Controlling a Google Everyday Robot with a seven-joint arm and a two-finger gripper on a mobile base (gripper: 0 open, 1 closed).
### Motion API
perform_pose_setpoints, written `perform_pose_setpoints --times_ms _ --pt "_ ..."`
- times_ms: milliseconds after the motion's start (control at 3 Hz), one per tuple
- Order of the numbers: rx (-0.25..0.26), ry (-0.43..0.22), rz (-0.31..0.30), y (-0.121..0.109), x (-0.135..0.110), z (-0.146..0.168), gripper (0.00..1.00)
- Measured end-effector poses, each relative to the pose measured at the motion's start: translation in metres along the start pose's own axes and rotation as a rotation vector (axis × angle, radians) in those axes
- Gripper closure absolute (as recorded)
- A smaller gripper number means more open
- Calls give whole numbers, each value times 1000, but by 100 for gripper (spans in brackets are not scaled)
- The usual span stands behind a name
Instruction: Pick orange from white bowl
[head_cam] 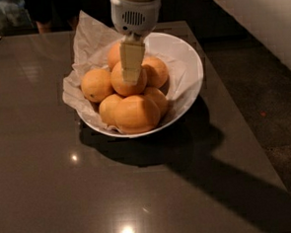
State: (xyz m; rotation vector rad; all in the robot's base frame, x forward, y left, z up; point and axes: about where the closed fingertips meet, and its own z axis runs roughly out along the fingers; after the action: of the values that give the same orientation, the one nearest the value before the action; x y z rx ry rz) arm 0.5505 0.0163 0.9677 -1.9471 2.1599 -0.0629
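The big dark desk (51, 188) holds the white bowl (194, 61). The bowl has crumpled white paper (88, 35) in it, with a pile of oranges (137, 114) on top. The orange (116, 81) I want sits at the top of the pile, in the middle of the bowl, touching the ones around it. My gripper (132, 78) hangs down right at that orange, low enough to cover its middle. I cannot tell if my jaws are spread or pinching it. I think the reaching part is not done yet. The orange has not left the bowl. What is left is to finish reaching, get a good hold, and lift it out.
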Motion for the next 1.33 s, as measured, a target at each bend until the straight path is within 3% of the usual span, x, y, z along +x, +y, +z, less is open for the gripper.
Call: perform_pose_setpoints --times_ms 1000,1333 --pt "-31 6 -19 4 -4 12 32" --pt "-65 13 -5 2 -1 26 32"
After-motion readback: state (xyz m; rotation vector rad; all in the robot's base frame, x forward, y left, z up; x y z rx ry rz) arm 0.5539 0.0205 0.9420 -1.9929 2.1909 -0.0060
